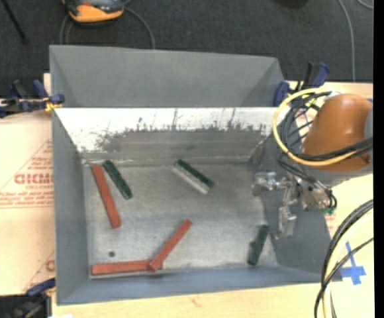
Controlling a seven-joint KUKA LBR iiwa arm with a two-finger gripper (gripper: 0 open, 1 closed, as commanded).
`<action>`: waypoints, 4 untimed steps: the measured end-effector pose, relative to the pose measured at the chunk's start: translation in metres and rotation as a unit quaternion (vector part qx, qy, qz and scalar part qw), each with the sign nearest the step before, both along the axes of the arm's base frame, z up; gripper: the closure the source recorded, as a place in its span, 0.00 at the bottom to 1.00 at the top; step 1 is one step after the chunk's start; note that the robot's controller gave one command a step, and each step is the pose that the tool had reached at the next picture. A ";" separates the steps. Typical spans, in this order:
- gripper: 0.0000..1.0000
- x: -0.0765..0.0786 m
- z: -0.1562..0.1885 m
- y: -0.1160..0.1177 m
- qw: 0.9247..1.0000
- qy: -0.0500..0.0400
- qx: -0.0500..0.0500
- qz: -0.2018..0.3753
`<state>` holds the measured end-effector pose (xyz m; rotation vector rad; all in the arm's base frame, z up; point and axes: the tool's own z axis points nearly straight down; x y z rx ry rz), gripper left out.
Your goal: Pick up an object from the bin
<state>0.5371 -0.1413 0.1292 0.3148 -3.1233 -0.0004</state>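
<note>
My gripper [277, 203] hangs over the right side of the bin, under the orange wrist cover. Its metal fingers stand apart, open, with nothing between them. Just below and slightly left of it, a short dark green bar [258, 244] lies against the bin's right wall near the front corner. A green bar with a pale side [193, 176] lies tilted on the bin floor, well to the left of the gripper.
At the back left lie a long red bar [106, 195] and a dark green bar [118, 179] side by side. Two more red bars [170, 245] [120, 267] meet in a V near the front wall.
</note>
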 end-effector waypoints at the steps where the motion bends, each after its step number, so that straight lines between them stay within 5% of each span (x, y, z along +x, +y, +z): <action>1: 0.00 -0.011 -0.036 -0.001 0.998 -0.005 -0.001 0.064; 2: 1.00 -0.025 -0.056 0.004 0.979 -0.005 -0.002 0.203; 3: 1.00 -0.025 -0.056 0.004 0.979 -0.005 -0.002 0.204; 4: 1.00 -0.011 0.118 0.013 0.978 -0.006 -0.002 0.208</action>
